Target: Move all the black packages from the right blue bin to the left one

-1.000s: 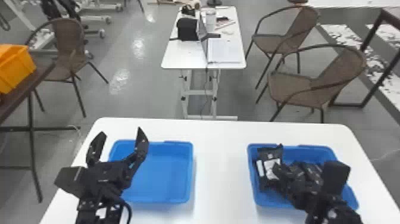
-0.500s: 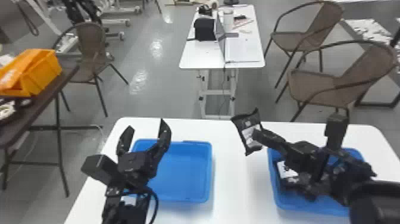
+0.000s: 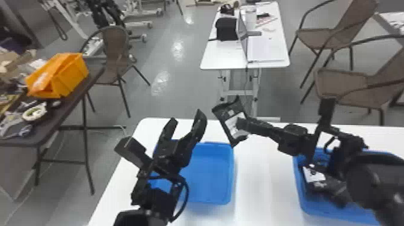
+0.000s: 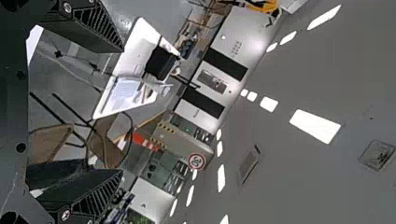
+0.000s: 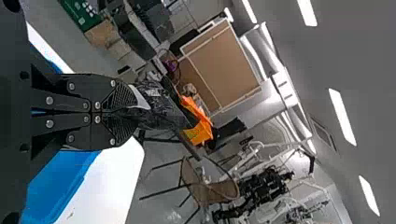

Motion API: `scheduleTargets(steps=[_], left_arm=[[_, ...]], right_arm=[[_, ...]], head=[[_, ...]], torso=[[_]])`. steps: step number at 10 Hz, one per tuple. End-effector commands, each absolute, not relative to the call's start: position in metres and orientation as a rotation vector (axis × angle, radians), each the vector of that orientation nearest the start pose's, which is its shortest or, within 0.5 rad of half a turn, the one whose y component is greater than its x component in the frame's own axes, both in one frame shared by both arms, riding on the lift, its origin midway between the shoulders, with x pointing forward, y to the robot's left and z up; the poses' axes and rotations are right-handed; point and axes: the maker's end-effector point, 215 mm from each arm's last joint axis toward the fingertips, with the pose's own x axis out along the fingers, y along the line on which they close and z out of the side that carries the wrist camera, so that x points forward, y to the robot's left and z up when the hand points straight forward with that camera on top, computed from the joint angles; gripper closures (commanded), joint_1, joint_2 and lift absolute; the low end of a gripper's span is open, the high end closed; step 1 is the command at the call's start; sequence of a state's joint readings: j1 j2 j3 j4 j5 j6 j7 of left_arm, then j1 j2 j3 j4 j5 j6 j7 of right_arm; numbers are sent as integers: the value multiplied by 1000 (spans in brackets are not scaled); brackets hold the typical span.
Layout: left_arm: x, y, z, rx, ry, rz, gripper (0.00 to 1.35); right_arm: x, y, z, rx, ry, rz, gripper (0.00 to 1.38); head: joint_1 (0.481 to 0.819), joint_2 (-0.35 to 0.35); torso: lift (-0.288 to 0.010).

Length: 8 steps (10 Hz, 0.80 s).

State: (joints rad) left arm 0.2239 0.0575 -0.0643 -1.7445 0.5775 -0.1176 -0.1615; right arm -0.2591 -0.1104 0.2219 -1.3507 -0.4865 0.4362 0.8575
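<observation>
A package is pinched in the right gripper, held up between the left bin and the right bin, where more packages are left to be moved. The left gripper is held with fingers spread over the left bin. The transfer seems barely begun.

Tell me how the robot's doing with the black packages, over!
Right gripper shut on a black package, held up. Left gripper open, empty, by left bin, maybe in the way. More packages in right bin.

Over the left bin, room opens rightward (the left claw crowds leftward).
</observation>
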Motion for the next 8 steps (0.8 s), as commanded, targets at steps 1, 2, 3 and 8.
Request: scheduleTargets(steps=[1, 2, 3, 8], left_arm=[[526, 182, -326, -565, -62, -215, 105], [527, 175, -323, -573, -60, -235, 107], [530, 170, -319, -574, -63, -256, 117], [534, 158, -324, -580, -30, -278, 1214]], right_arm=[[532, 26, -344, 477, 304, 1132, 1223], [529, 37, -343, 477, 314, 1161, 1223], [522, 51, -347, 487, 332, 1191, 1223], [508, 80, -347, 513, 351, 1260, 1223]], head=[[695, 208], [695, 210], [695, 212], [695, 241]], torso=[[0], [0], [0], [0]])
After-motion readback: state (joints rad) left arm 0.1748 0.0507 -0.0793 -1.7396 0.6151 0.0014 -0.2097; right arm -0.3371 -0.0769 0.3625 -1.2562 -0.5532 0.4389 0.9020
